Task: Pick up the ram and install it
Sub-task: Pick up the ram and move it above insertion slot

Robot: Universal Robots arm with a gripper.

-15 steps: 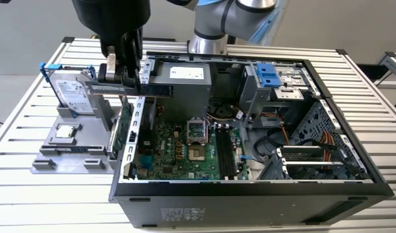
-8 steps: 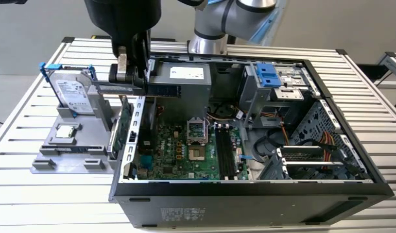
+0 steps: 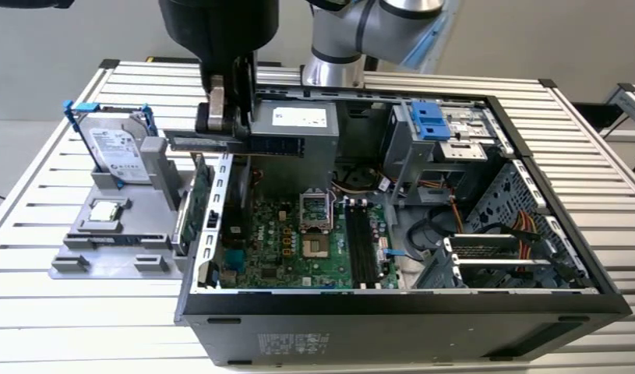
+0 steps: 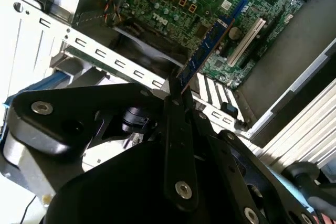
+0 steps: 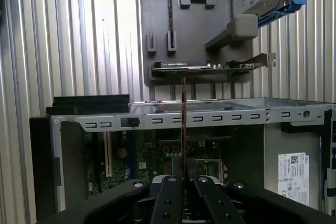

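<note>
My gripper (image 3: 221,128) is shut on the ram (image 3: 280,144), a thin dark stick held level and on edge. It hangs above the wall of the open computer case (image 3: 400,308) on the exterior view's left, over the back of the motherboard (image 3: 286,241). The black memory slots (image 3: 361,243) lie lower and further to the exterior view's right. In the second wrist view the ram (image 4: 207,48) juts out from the fingertips (image 4: 173,103) over the green board. In the first wrist view the ram (image 5: 183,124) shows edge-on as a thin line between the fingers (image 5: 170,192).
A grey fixture (image 3: 78,261) at the exterior view's left holds a silver hard drive with blue bracket (image 3: 118,152), a square processor chip (image 3: 106,210) and an upright card (image 3: 199,206). Inside the case are a power supply (image 3: 296,128), a drive cage (image 3: 442,128) and cables. A slatted metal table (image 3: 47,312) lies beneath.
</note>
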